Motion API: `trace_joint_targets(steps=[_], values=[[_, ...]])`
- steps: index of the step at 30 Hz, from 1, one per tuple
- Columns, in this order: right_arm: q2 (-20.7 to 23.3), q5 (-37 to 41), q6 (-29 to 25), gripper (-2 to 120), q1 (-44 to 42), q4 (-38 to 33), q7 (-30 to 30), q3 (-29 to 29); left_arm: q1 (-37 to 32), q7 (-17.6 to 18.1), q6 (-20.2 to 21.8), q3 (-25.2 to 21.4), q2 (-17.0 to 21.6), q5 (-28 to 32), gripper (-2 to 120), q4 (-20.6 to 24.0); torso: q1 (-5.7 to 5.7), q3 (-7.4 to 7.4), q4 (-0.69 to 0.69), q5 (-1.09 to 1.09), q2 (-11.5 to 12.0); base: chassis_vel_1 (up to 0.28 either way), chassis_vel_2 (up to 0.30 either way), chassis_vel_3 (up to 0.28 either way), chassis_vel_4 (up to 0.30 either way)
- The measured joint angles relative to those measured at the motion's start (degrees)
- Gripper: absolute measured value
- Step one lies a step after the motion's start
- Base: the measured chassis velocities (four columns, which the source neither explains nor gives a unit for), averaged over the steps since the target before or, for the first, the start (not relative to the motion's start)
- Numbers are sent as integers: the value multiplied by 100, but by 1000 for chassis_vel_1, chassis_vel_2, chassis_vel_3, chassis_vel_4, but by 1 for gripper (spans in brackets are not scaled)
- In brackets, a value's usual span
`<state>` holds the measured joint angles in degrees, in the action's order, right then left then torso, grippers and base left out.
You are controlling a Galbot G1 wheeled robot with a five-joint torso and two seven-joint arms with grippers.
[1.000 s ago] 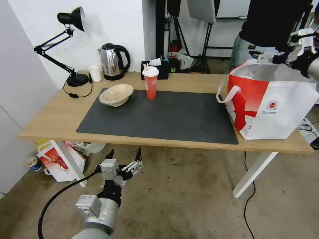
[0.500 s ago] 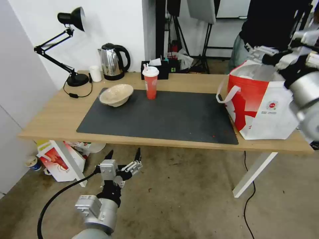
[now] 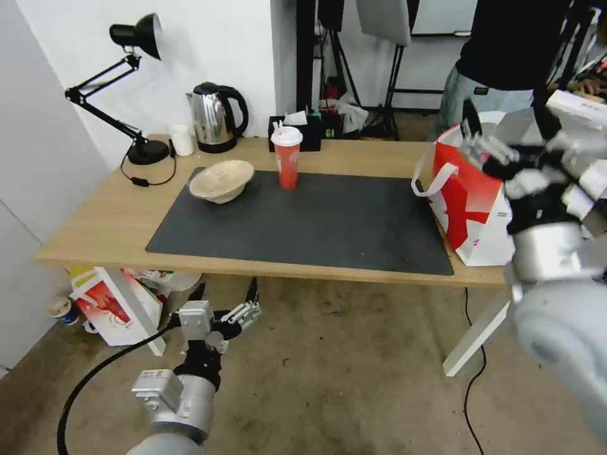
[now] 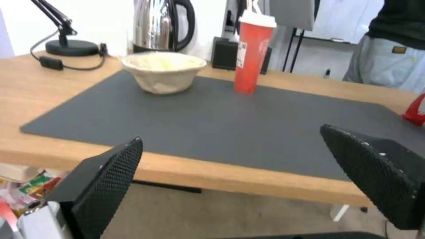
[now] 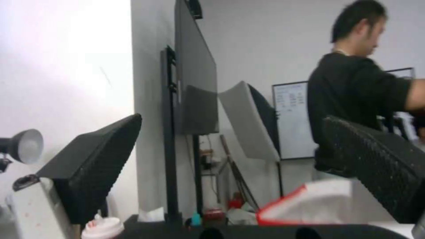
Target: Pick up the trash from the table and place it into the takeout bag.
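Left gripper [image 3: 223, 296], fingers apart, below the table's [image 3: 95, 227] front edge. Beige bowl [image 3: 221, 180] at the mat's [image 3: 316, 221] back-left corner; red cup [image 3: 286, 157] on its back edge. Takeout bag [image 3: 471, 196] at the table's right end; right gripper [image 3: 502, 123], fingers apart, before it.

takeout bag [image 3: 471, 202] half hidden behind blurred right arm [image 3: 556, 265], bag contents unseen

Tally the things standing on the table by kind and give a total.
Bowls: 1
Red cups: 1
White cups: 1
Kettles: 1
Lamps: 1
Tissue boxes: 1
Bags: 1
Total: 7
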<state>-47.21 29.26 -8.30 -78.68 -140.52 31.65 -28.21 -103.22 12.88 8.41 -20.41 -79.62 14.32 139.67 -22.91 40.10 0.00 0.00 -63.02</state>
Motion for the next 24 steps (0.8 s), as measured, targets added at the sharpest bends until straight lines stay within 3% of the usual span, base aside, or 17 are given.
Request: trace_joint_targets(steps=[1,4,9,12,24], values=[[0,0,0,100,0,0,0,0,0,0,0,0,0,0,100,0,0,0,0,0,0,0,0,0,0],[-563,-1179,-176,100,-961,-272,215,194,12,-75,-4,-116,11,-45,100,63,0,-1,0,-2,-1,0,0,0,0],[-894,-1908,-90,100,-1589,-270,623,377,15,-123,-8,-164,19,-61,100,65,0,0,-1,0,0,0,0,0,0],[-1125,-2680,-43,100,-2225,-269,1009,905,30,-157,-88,-170,5,-159,100,59,0,-1,0,-2,-1,0,0,0,0],[-1197,-2739,188,100,-2501,-269,1464,1589,38,-223,-131,-281,68,-200,100,56,-1,0,1,0,-1,0,0,0,0]])
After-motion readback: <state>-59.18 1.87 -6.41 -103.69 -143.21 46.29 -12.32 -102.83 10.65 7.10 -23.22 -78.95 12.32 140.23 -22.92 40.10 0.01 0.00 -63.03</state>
